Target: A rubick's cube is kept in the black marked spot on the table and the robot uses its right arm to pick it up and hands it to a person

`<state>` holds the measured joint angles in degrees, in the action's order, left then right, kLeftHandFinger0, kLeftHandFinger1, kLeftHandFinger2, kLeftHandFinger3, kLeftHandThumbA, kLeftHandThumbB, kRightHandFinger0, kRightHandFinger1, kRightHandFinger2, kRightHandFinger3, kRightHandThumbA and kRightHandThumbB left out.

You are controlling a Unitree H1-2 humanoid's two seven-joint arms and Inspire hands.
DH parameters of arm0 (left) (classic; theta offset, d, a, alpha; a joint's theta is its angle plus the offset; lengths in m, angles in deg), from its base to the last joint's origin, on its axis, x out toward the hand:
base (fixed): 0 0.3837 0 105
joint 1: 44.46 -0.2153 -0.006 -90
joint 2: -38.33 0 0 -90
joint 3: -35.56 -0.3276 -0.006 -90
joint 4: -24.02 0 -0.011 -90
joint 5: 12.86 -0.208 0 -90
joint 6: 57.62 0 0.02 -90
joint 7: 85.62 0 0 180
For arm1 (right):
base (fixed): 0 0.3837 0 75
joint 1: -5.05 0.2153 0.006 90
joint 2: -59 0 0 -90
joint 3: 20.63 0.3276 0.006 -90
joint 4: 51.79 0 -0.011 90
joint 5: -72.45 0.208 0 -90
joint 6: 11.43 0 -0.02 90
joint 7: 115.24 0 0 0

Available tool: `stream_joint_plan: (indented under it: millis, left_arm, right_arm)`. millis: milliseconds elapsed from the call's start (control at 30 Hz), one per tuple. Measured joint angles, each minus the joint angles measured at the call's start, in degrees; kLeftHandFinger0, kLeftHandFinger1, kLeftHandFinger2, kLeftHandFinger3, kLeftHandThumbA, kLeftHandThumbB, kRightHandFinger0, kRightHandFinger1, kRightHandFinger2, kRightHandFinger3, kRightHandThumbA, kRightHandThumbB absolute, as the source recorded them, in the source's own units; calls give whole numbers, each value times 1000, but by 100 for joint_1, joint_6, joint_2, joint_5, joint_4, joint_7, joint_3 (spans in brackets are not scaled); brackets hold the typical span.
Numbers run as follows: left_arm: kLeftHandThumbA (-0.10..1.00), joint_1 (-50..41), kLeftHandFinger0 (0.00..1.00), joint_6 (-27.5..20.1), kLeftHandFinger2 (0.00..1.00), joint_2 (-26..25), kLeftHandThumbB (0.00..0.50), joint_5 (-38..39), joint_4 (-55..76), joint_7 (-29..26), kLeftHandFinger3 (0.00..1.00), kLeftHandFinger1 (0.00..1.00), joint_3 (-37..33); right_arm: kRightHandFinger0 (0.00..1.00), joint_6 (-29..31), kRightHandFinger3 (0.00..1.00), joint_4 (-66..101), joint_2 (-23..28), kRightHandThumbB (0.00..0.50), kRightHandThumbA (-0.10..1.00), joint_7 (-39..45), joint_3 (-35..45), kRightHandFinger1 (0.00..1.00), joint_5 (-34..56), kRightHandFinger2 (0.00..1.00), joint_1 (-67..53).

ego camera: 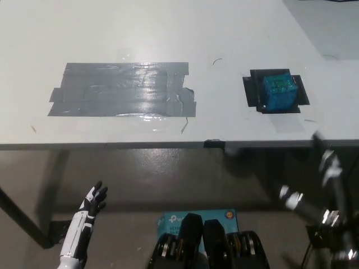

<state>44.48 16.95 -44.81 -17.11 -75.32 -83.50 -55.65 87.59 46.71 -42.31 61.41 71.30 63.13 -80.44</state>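
Rubik's cube [279, 92], teal-faced, sits on the black marked spot [275, 91] at the right of the white table [168, 33]; a grey tape patch [123, 89] lies left. Below the near edge, the black right hand [328, 168] is blurred, fingers unreadable; the white left hand [92, 203] hangs empty, fingers apart.

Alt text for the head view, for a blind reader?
A blue cube sits on a black marked spot on a white table, right of a large grey tape patch. The blurred right hand and the left hand are below the table edge.
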Motion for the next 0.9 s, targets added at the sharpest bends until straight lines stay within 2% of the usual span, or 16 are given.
stream_joint_plan:
  millis: [200, 233, 267, 333, 400, 567, 633, 700, 733, 867, 900]
  left_arm:
    - [1000, 3, 1000, -15, 1000, 0, 299, -2, 0, 0, 1000, 1000, -1]
    - [1000, 4, 1000, -16, 1000, 0, 300, -2, 0, 0, 1000, 1000, -1]
    - [1000, 5, 1000, -16, 1000, -1, 309, -3, 0, 0, 1000, 1000, 0]
    - [1000, 9, 1000, -16, 1000, -3, 308, -3, 1, 1, 1000, 1000, 0]
    - [1000, 20, 1000, -15, 1000, -4, 305, -6, 2, 0, 1000, 1000, -1]
    - [1000, 21, 1000, -15, 1000, -6, 308, -16, 3, 1, 1000, 1000, -3]
    - [1000, 22, 1000, -15, 1000, -6, 314, -16, 3, 2, 1000, 1000, -2]
    - [1000, 24, 1000, -15, 1000, -8, 316, -14, 3, 3, 1000, 1000, -2]
    - [1000, 26, 1000, -15, 1000, -9, 314, -15, 3, 4, 1000, 1000, -2]
    - [1000, 40, 1000, -14, 1000, -12, 321, -17, 3, 4, 1000, 1000, -4]
    - [1000, 45, 1000, -14, 1000, -12, 322, -17, 3, 5, 1000, 1000, -5]
  right_arm:
    - [1000, -379, 1000, -135, 30, 238, 936, -210, 354, 1000, -200, 1000, 1055]
    - [1000, -410, 1000, -179, 33, 276, 992, -223, 367, 1000, -222, 1000, 1123]
    - [1000, -503, 1000, -339, 39, 274, 999, -271, 394, 1000, -282, 1000, 1355]
    - [1000, -623, 1000, -701, 51, 285, 981, -354, 417, 1000, -382, 1000, 1676]
    - [1000, -744, 1000, -1167, 81, 319, 985, -460, 437, 1000, -493, 1000, 2017]
    - [1000, -975, 1000, -2208, 102, 310, 931, -706, 476, 1000, -623, 1000, 2697]
    - [1000, -1006, 1000, -2618, 92, 370, 1000, -766, 501, 1000, -607, 1000, 2915]
    - [1000, -1040, 1000, -3048, 84, 366, 1000, -825, 525, 1000, -581, 1000, 3156]
    - [1000, -1048, 1000, -3179, 80, 355, 947, -843, 533, 1000, -567, 1000, 3238]
    - [1000, -1057, 1000, -3628, 30, 370, 907, -895, 559, 1000, -462, 1000, 3512]
    - [1000, -1054, 1000, -3740, 11, 388, 912, -905, 560, 1000, -441, 1000, 3563]
